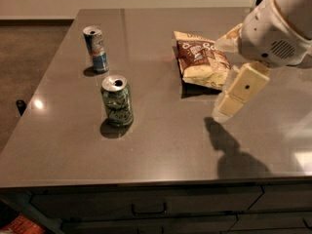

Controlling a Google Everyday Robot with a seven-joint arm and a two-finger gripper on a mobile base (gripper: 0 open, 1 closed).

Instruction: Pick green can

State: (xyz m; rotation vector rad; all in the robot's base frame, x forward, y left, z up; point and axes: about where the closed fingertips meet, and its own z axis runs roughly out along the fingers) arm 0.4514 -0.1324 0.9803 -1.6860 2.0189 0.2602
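On the bench (pixel 161 145), a blue can (pixel 95 48) stands far left; nearer us, the green can (pixel 117 101) stands upright, untouched. Just right of the chip bag (pixel 201 60), the gripper (pixel 229 104) hovers well apart from that can; it is spread wide open. We judge this the approach: next it must travel left and straddle the can.

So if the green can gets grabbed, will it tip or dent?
The green can stands upright, so a sideways nudge could tip it. Its top looks opened, so it may be light and dent easily. The tool hangs apart from it, near the chip bag.
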